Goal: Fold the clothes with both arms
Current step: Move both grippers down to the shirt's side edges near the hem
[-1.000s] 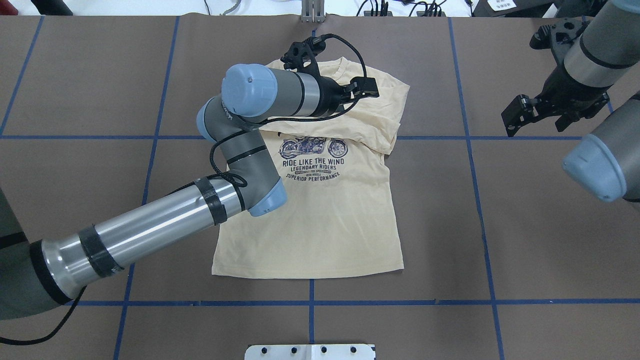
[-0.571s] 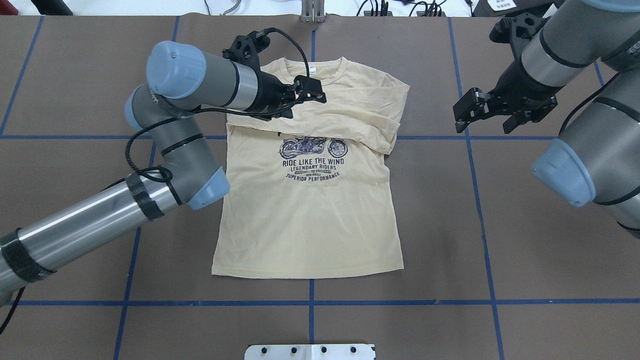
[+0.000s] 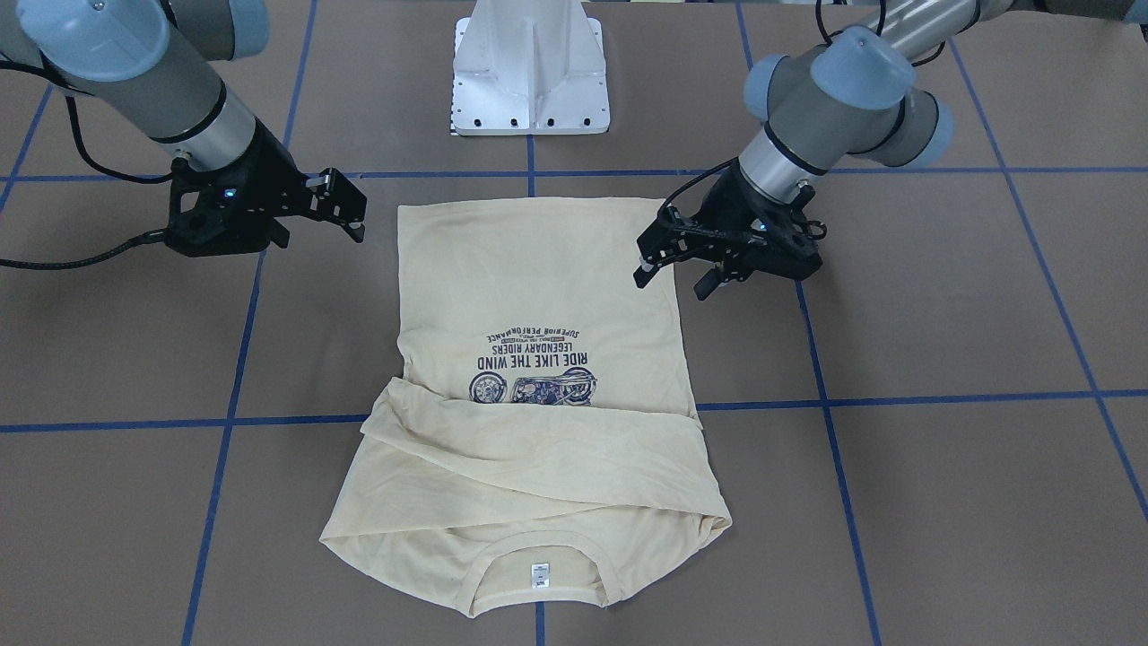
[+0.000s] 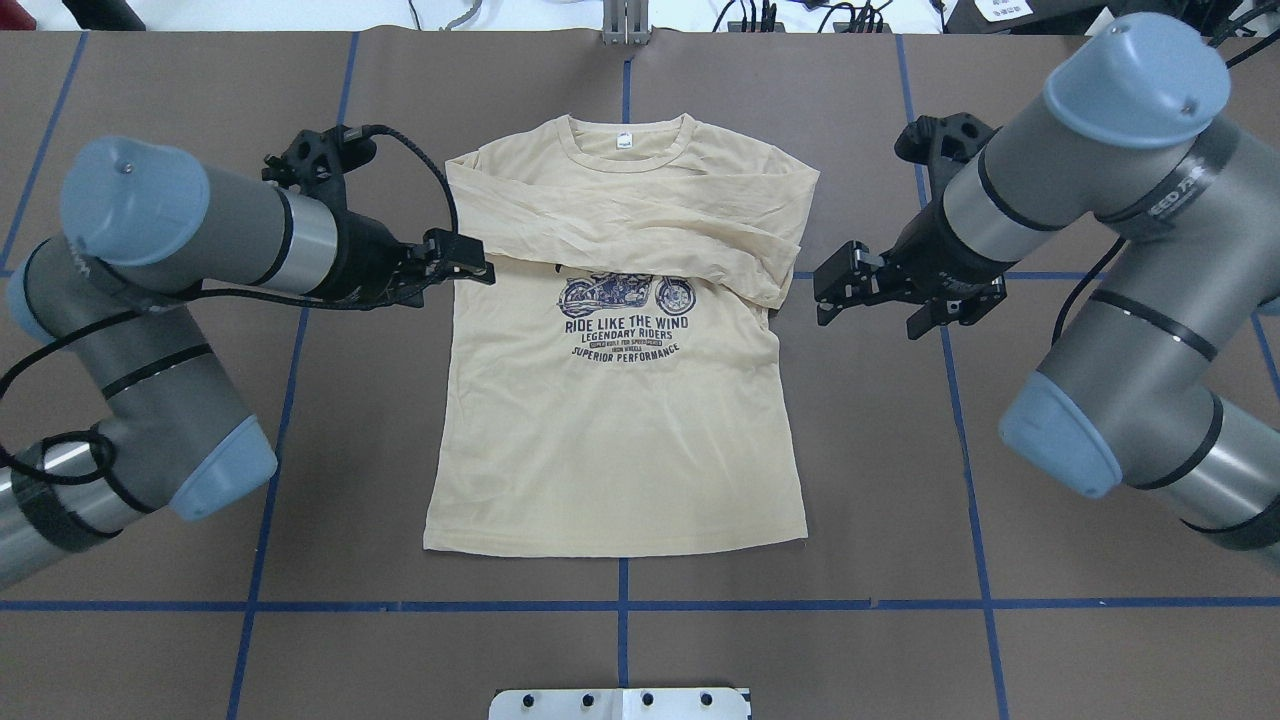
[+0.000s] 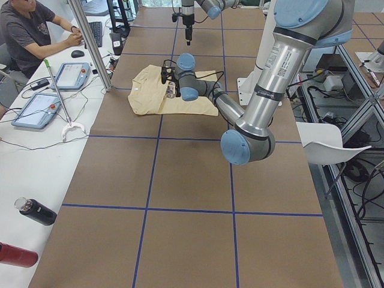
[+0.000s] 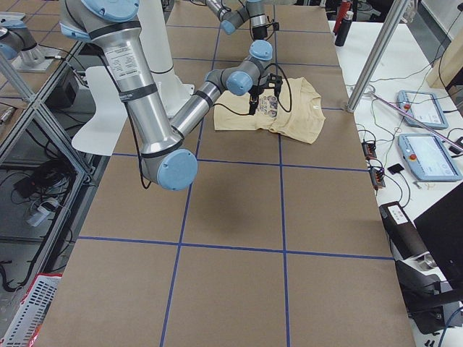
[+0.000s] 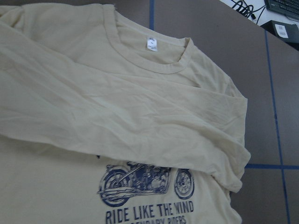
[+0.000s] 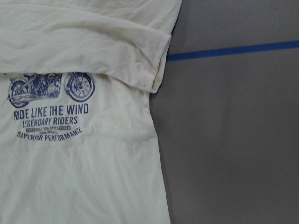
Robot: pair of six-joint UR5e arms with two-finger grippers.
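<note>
Shirt flat between two open grippers

The left gripper (image 4: 452, 284) hangs with jaws apart and empty at the T-shirt's (image 4: 620, 440) sleeve-side edge. The T-shirt lies face up mid-table (image 4: 900, 500), collar away from the robot, its sleeves folded across the chest above the motorcycle print (image 4: 627, 297). The right gripper (image 4: 867, 324) is spread and empty near the opposite edge.
</note>
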